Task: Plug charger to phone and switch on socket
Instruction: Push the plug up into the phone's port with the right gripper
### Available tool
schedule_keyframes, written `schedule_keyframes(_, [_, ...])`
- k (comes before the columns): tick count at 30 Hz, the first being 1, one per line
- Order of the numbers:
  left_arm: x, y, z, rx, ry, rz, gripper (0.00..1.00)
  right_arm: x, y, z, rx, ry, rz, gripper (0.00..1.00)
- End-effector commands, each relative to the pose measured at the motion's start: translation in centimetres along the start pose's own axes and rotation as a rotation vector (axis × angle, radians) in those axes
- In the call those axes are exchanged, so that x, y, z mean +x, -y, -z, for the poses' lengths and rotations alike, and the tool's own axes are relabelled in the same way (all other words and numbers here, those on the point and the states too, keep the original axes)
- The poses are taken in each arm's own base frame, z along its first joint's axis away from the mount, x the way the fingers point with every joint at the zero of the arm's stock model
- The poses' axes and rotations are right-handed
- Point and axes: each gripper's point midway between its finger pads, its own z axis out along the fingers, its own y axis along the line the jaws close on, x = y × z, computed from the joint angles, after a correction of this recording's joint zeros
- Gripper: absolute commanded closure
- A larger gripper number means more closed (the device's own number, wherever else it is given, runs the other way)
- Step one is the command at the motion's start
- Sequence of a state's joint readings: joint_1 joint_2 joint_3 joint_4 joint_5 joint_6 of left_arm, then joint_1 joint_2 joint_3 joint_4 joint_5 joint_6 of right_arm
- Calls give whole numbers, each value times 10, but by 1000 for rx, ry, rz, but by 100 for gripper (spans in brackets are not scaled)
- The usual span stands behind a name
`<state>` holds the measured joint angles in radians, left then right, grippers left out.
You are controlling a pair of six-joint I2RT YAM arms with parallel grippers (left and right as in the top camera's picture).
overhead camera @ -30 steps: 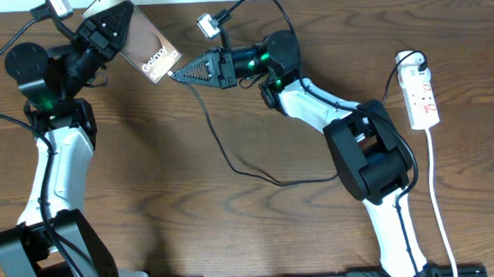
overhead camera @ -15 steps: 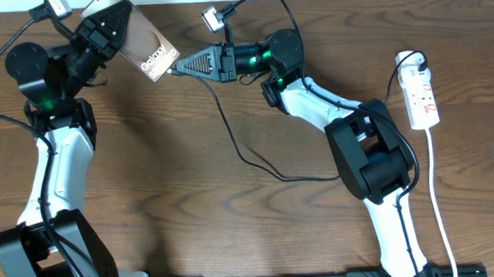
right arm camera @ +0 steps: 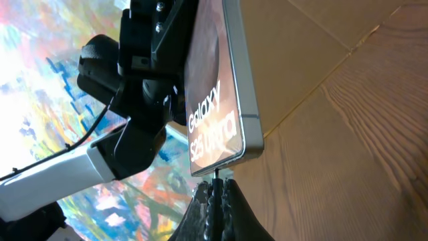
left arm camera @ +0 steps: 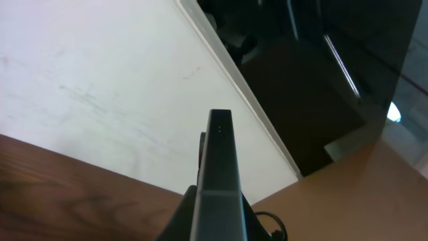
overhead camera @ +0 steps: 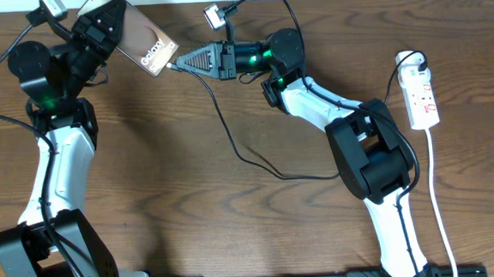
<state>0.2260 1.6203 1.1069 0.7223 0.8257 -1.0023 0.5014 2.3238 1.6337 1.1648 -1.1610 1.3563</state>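
View from overhead: found phone point(overhead camera: 151, 45) lifted off tabletop point(overhead camera: 193, 236) at far left, clenched at its upper end by left jaws, lower end turned toward right jaws. Found right jaws clenched on plug end of charger point(overhead camera: 233, 148), tip right at phone's lower edge, cable trailing slack across tabletop. Noted socket point(overhead camera: 422, 93) well apart at right edge, untouched; could not read its switches.

Left wrist: saw only phone point(left arm camera: 221, 161) edge-on, rising from between jaws against a pale wall.

Right wrist: saw phone point(right arm camera: 224, 80) tilted, "Galaxy" lettering facing camera, charger point(right arm camera: 215, 177) tip touching or just short of lower edge. Could not tell whether seated in port.

Judged phone rigid and light, slick on its glossy back, breakable if dropped; best pinched across flat faces well away from port end, as here. Judged charger limp everywhere but at plug; best held close behind tip, in line with port, to avoid buckling or scraping. Judged socket light enough to slide under a switch press.
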Motion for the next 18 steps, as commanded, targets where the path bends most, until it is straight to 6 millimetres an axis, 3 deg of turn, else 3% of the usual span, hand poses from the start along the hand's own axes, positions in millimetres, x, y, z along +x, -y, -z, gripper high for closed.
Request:
schedule_keyframes(1, [-12, 12, 2, 11, 45, 10, 93, -6, 0, -1, 1, 28, 2, 99])
schedule_keyframes(12, [-31, 2, 16, -11, 92, 47, 93, -11, 2, 6, 10, 37, 5, 99])
schedule_keyframes(18, [-31, 2, 17, -8, 84, 56, 93, -12, 3, 7, 13, 47, 4, 99])
